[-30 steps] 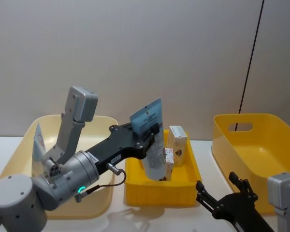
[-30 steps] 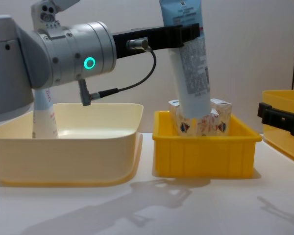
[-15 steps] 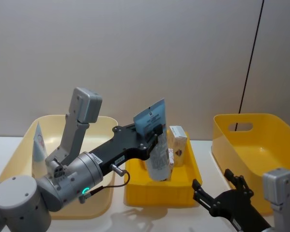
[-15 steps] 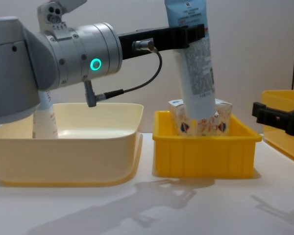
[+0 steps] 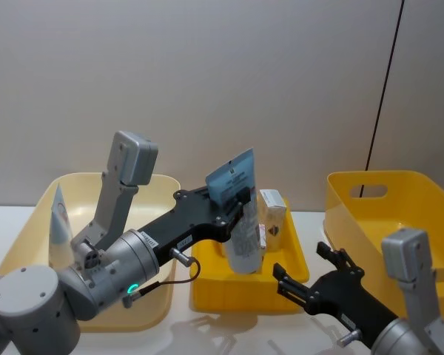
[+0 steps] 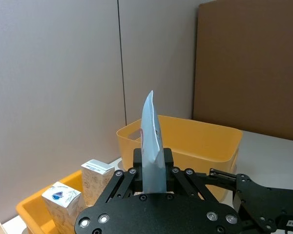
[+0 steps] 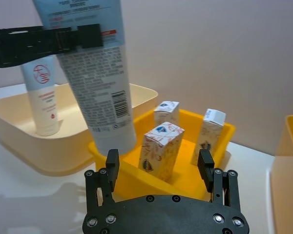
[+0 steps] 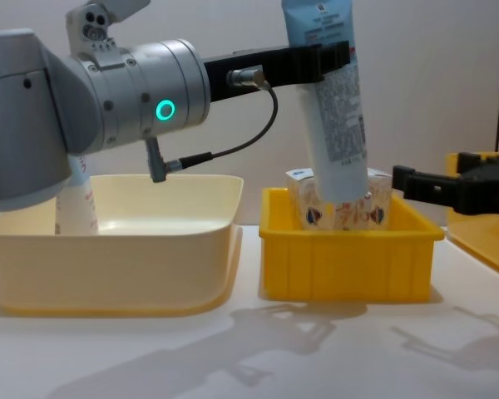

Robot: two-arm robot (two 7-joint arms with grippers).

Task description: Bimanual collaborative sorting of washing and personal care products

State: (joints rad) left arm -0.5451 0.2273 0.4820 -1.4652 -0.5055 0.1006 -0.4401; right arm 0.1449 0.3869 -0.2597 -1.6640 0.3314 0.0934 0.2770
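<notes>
pale-blue tube (image 8: 341, 141) clamped near its top in the left gripper (image 8: 318, 60), shifted sideways a touch since a second ago, base low over the middle yellow bin (image 8: 349, 266); likely to be handed to the right gripper. right gripper (image 5: 300, 265) spread wide, newly advanced from the right toward the tube, probably to take it. small black print and a barcode (image 7: 118, 101) on the tube, too fine to read, no brand legible.

Bright, even light; soft shadows, perhaps overhead lamps.

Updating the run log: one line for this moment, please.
left hand: shut on tube over middle bin | right hand: open, near bin
</notes>
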